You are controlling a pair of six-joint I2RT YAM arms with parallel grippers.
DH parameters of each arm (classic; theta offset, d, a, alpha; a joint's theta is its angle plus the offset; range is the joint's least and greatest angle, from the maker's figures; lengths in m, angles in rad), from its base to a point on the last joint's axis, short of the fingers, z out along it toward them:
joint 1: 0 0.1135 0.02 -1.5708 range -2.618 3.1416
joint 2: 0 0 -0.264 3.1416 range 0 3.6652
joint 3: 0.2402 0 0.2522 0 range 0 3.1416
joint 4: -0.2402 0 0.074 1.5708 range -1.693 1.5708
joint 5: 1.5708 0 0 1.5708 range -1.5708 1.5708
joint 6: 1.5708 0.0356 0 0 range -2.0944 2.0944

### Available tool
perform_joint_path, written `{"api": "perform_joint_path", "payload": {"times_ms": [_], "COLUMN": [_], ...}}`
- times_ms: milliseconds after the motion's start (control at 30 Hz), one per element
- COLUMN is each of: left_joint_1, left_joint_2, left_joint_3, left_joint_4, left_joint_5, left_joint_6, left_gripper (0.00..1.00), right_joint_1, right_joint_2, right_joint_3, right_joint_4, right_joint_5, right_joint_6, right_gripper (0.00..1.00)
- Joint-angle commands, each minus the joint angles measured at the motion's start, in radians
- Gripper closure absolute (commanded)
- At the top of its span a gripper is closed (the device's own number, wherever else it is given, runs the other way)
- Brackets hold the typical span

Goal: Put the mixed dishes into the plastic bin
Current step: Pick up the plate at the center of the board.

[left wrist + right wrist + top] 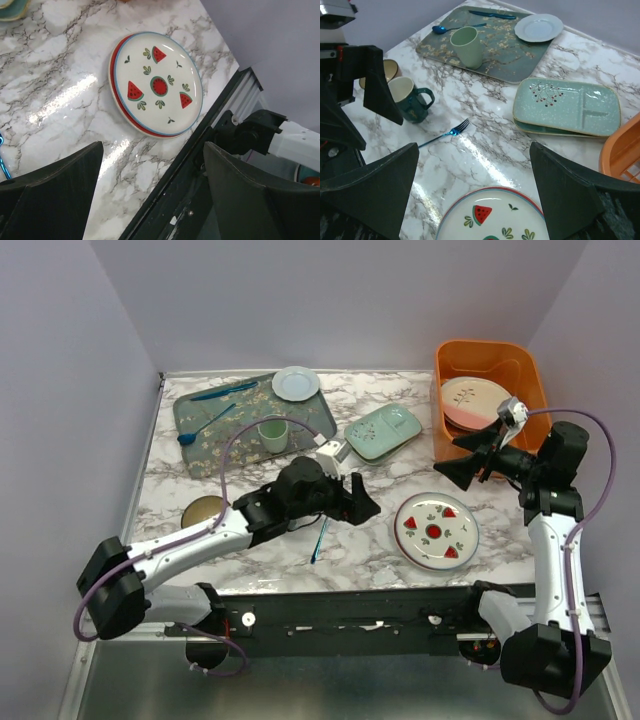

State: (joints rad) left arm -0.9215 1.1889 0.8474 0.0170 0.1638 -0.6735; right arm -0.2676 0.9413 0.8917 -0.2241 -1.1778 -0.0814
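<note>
Grippers spread and empty: left gripper [152, 150] at centre, right gripper [473, 150] by the bin [486, 346]

Both sets of fingers stand wide apart with nothing between them. In the top view the left gripper hangs over the marble table [400, 390] at mid-frame. The right gripper hovers right of centre, just off the bin's lower-left corner.

The orange bin fills the upper right of the top view. Inside it a cream and pink plate [462, 419] lies on another plate.

A dark floral tray [215, 445] lies at upper left.

The watermelon plate [436, 530] lies flat on the table at lower right of centre, between the two grippers and apart from the bin. A red rim shows beneath it in the left wrist view.

The divided dish [383, 431], pale green, lies on the table between tray and bin.

A small plate [296, 383] sits on the tray's upper right corner.

At the left of the right wrist view a dark mug [410, 102] stands upright on the table. A tan bowl [390, 70] sits just behind it.

A green cup [273, 436] stands on the tray's lower right part.

A blue fork [319, 538] lies on the table below the left gripper. A spoon [205, 425] and a knife [225, 391], both blue, lie on the tray.
</note>
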Motion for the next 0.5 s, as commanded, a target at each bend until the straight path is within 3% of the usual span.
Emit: {"api": "perform_joint_path", "payload": {"times_ms": [0,100,200,467], "left_joint_1": [-0.062,-0.089,-0.109,-0.125], "left_joint_2": [0.135,0.207,0.247,0.279], "left_joint_3": [0.099,0.131,0.145,0.116], "left_joint_4": [-0.015,-0.04,-0.042,-0.02], "left_joint_5": [-0.095,-0.118,-0.138,-0.156], "left_joint_6": [0.029,0.032,0.032,0.022], "left_gripper": [0.12,0.14,0.14,0.14], "right_joint_1": [0.002,0.001,0.001,0.001], "right_joint_2": [0.033,0.097,0.152,0.212], "right_joint_3": [0.044,0.13,0.15,0.073], "right_joint_4": [-0.34,-0.579,-0.687,-0.656], "right_joint_5": [-0.076,0.018,0.139,0.444], "right_joint_6": [-0.391,-0.609,-0.71,-0.722], "right_gripper": [0.0,0.01,0.07,0.2]}}
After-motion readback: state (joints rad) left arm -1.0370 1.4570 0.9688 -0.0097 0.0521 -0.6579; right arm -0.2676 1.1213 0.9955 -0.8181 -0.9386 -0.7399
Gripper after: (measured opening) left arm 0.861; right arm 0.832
